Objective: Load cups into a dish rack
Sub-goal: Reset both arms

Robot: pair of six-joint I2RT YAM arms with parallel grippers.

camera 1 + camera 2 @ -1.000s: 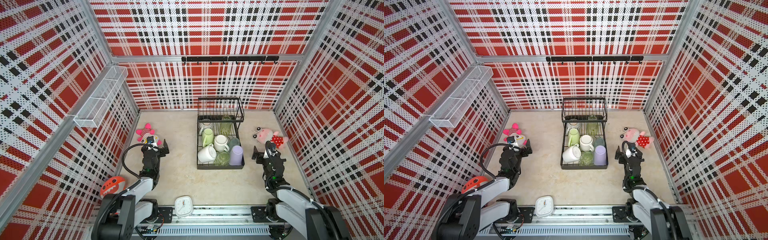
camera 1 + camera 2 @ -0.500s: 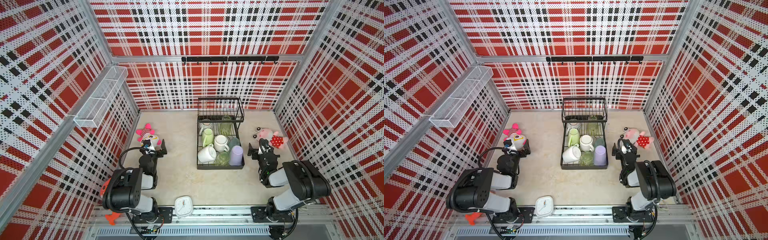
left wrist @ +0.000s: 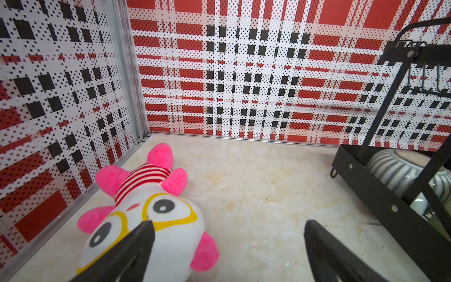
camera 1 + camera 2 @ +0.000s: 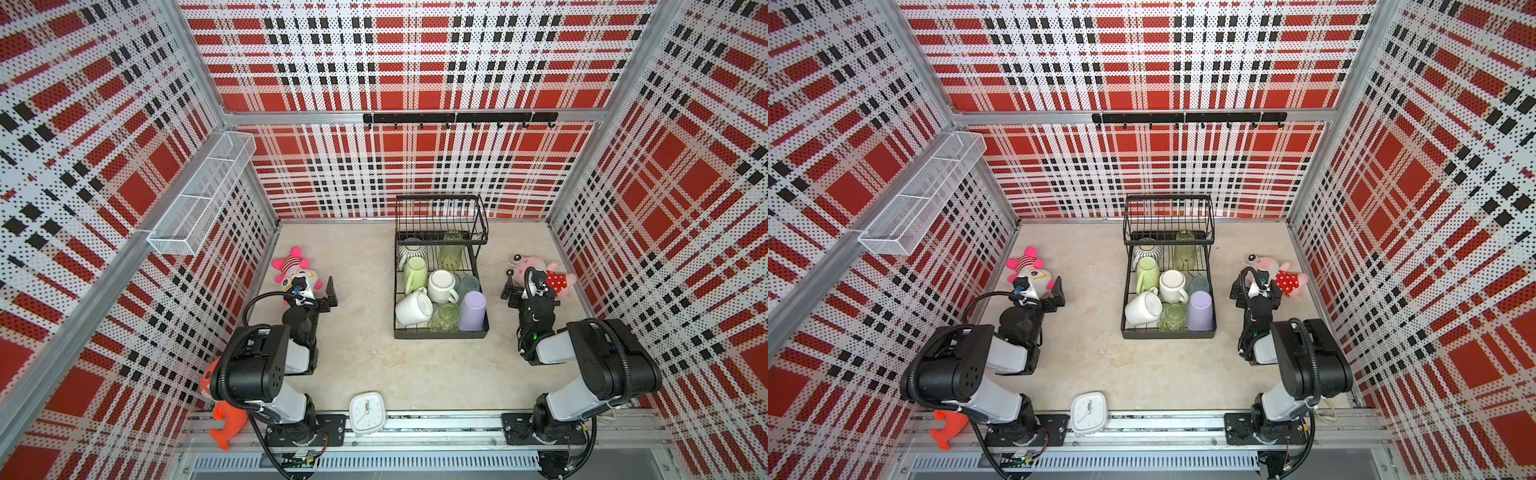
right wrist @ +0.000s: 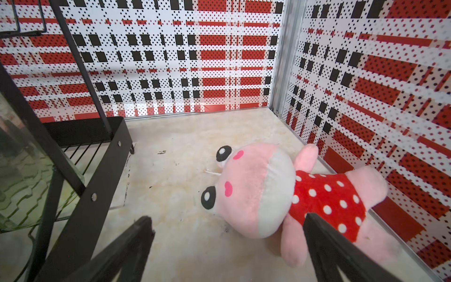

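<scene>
Cups [image 4: 441, 286], eight by my count, all sit in the lower tier of the black wire two-tier dish rack [image 4: 439, 335], mid-floor toward the back wall. From left to right these are a ribbed white mug [image 4: 411, 251], a pale-green mug [image 4: 415, 270], a white mug tipped on its side [image 4: 411, 308], a plain white mug, a clear green back glass [image 4: 451, 249], a clear green front glass [image 4: 446, 318], a teal tumbler [image 4: 467, 284] and a lavender tumbler [image 4: 473, 309]. None has shifted in the last second. The arms have: both had their elbows drawn back over the front rail and have now swung them forward, toward the table, with the tools still flanking the rack. Loading looks finished, and no cup is left on the floor.

Around it, left to right: a white mesh wall basket [image 4: 203, 195]; an orange plush toy [image 4: 224, 419] by the left arm's base; the left gripper [image 3: 228, 226], jaws spread wide with nothing between them, just beside a pink-and-white striped plush toy [image 4: 293, 270]; a white square clock [image 4: 366, 413] on the rail. Past the rack, the right gripper [image 5: 227, 219] is equally wide and empty, beside a pink plush pig in a red dotted dress [image 5: 258, 190]. These two toys are all that a further move could snag
</scene>
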